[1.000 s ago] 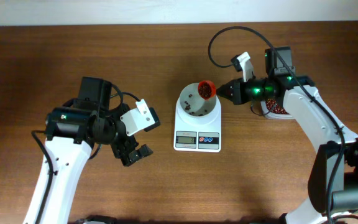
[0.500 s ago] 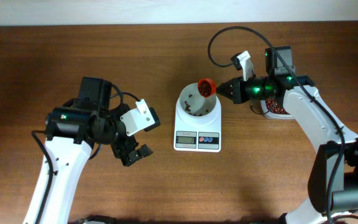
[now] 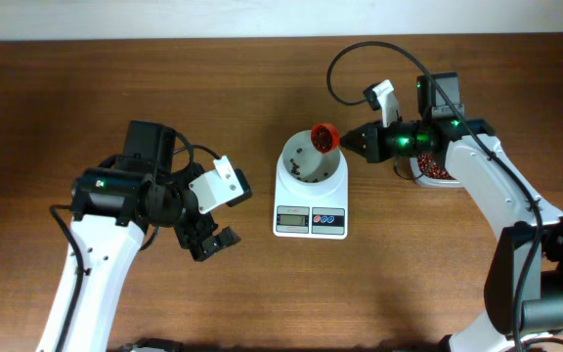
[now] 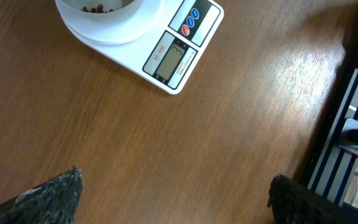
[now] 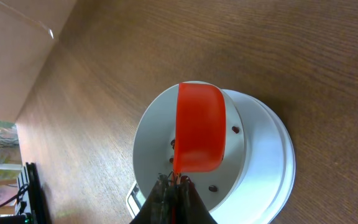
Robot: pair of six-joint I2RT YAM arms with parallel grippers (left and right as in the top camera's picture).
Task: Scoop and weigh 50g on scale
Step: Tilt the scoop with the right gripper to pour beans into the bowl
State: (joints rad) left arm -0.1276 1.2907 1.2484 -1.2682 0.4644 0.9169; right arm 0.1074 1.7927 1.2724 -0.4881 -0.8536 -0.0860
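Note:
The white scale stands mid-table with its round bowl on top. A few dark beans lie in the bowl. My right gripper is shut on the handle of an orange-red scoop, which is held tilted over the bowl's far right rim. In the right wrist view the scoop shows its underside above the bowl, with scattered beans around it. My left gripper hangs open over bare table left of the scale, nothing between its fingers. The scale's display shows there.
A clear tub of red-brown beans sits on the right, under my right arm. The table's edge and dark framing show at the right of the left wrist view.
The scoop has stayed still over the bowl's rim. The left arm has not moved.

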